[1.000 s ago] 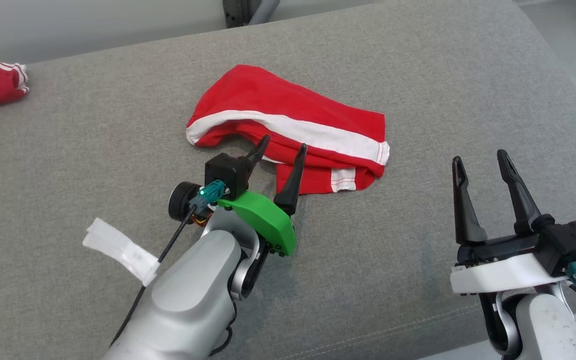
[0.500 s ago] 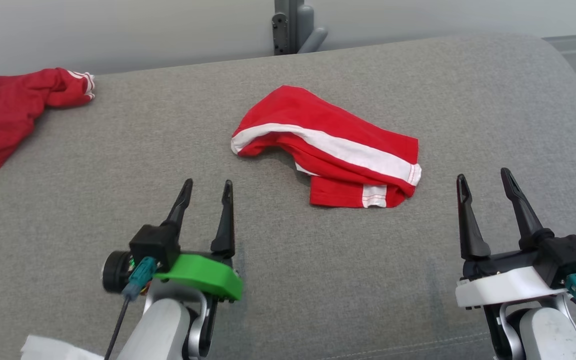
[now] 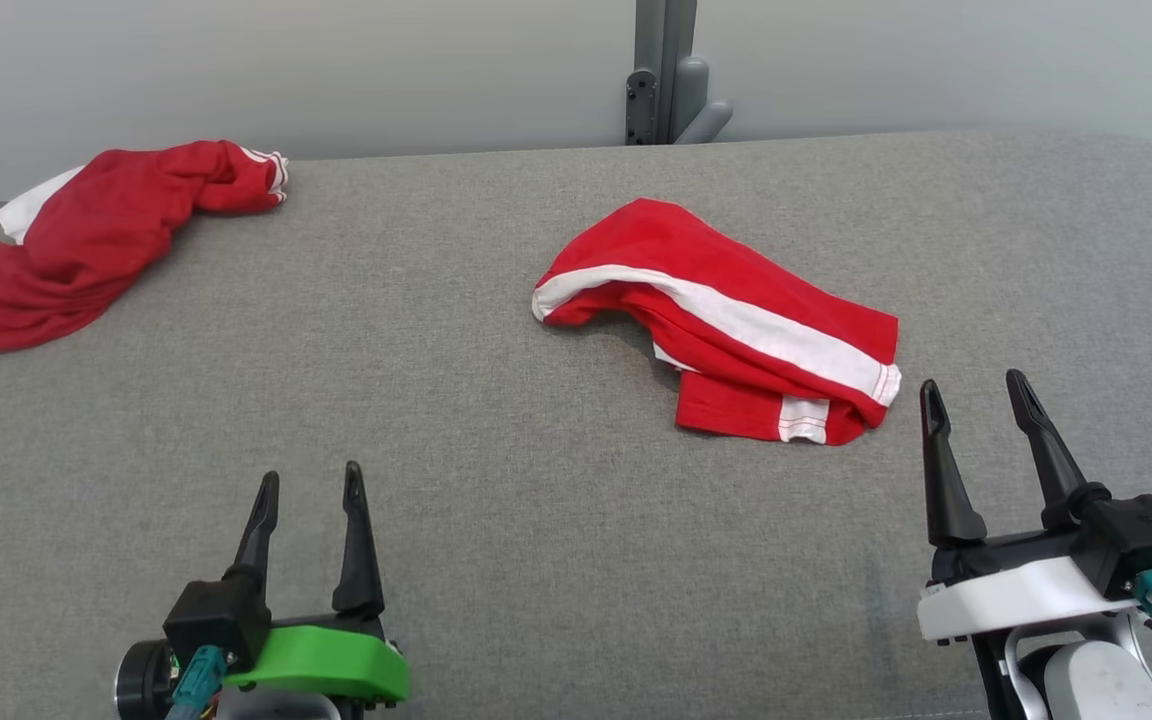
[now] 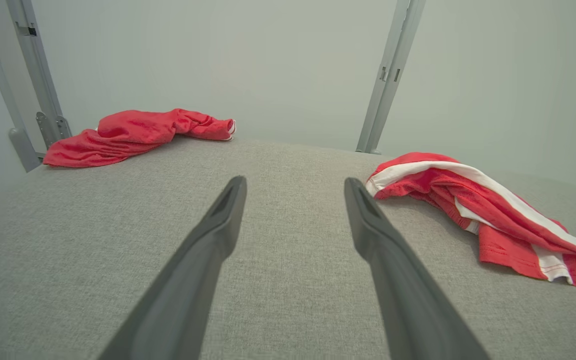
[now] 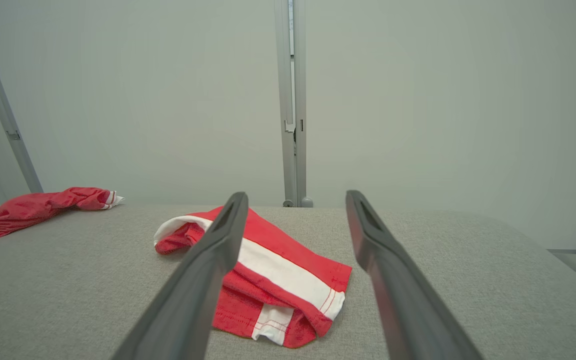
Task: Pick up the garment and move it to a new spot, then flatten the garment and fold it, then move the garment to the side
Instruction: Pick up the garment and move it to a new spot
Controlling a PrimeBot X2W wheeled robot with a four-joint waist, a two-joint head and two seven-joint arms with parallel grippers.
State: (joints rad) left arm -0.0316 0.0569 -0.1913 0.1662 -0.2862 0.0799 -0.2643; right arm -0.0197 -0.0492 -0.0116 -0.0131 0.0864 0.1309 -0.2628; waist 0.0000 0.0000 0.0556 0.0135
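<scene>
The garment, red with a white stripe, lies crumpled and roughly bunched on the grey padded surface, right of centre. It also appears in the left wrist view as the garment off to the right, and in the right wrist view as the garment just ahead. My left gripper hovers open at the lower left, well short of the cloth, with nothing between its fingers. My right gripper stands open at the lower right, its tips just beside the garment's near right corner, holding nothing.
A second red garment lies heaped at the far left back corner of the surface. A grey metal post rises behind the surface against a pale wall. The surface curves down at its right end.
The left gripper has pulled back from the garment's near edge to the lower left, staying open. The head camera has shifted, bringing the second garment into full sight. The right gripper has barely moved.
</scene>
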